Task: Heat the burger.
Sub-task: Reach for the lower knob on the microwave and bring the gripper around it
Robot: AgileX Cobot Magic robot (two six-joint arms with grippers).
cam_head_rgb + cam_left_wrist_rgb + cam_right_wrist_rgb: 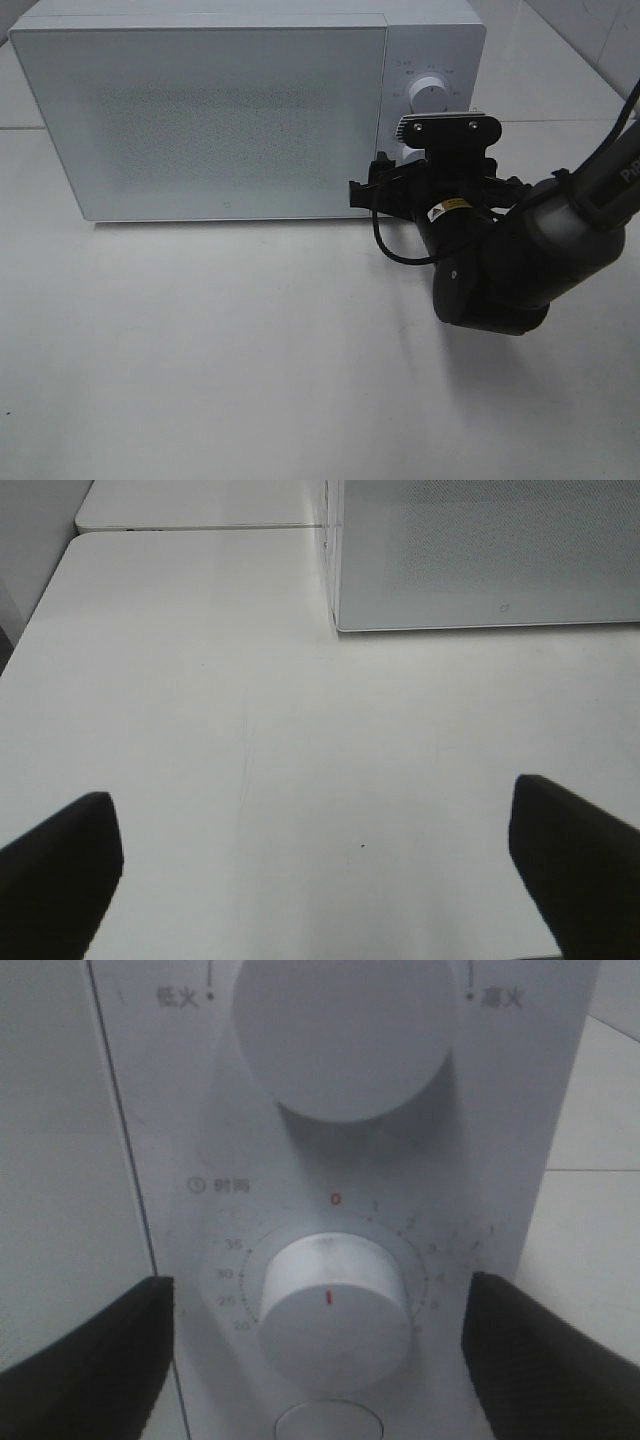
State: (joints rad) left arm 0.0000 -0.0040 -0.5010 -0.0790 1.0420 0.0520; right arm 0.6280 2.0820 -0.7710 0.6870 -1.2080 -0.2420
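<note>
At the microwave's (pixel 220 110) control panel, right gripper (pixel 320 1290) stood released, jaws straddling the timer knob (pixel 330 1322), apparently to set heating; left gripper (pixel 312 815) hung open before its door.

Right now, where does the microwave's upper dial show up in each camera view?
Exterior high: upper dial at upper right, right of the microwave door.
Left wrist: not in it; only a microwave door corner and the table.
Right wrist: upper dial directly above the timer dial.
Shared landmark: the microwave door, in all three.
</note>
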